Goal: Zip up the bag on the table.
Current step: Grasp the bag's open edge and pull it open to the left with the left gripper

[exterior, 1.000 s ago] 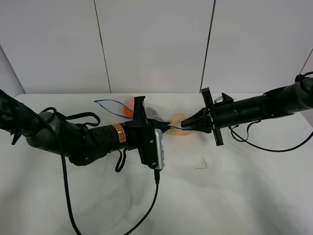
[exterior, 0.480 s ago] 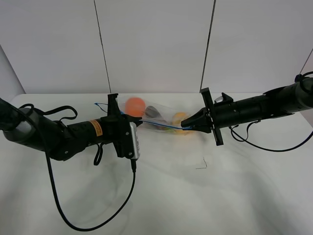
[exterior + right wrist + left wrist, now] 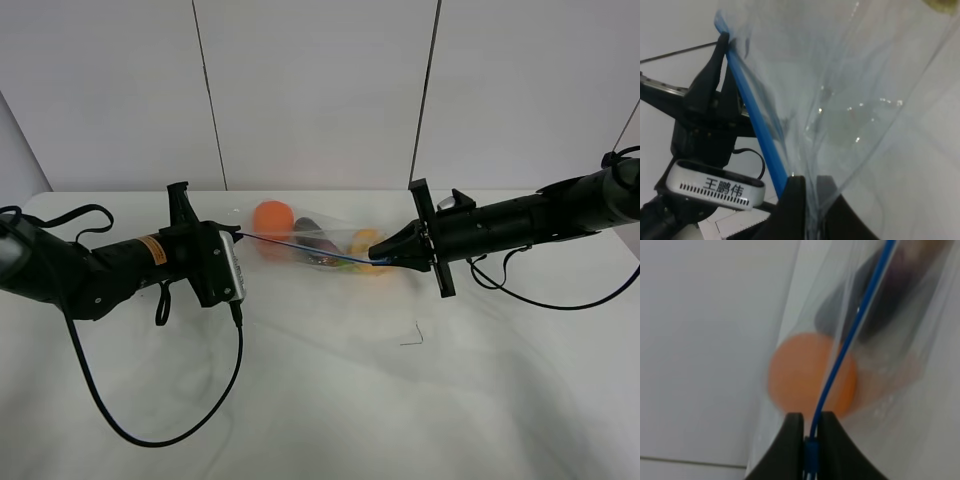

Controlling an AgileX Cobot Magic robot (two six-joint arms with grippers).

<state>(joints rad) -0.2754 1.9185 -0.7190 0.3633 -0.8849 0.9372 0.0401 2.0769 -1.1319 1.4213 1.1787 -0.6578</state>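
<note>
Slide from mid-strip to 9 o'clock end of zip strip (image 3: 300,247) under way, left gripper (image 3: 238,233) pinching it; right gripper (image 3: 378,262) pinching its 3 o'clock end. Closure of bag (image 3: 330,238) not yet complete.

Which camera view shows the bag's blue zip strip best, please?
The exterior high view: it shows the blue zip strip whole, stretched between the left gripper and the right gripper. The left wrist view shows only the strip near its gripper; the right wrist view shows the strip all the way to the left gripper.
</note>
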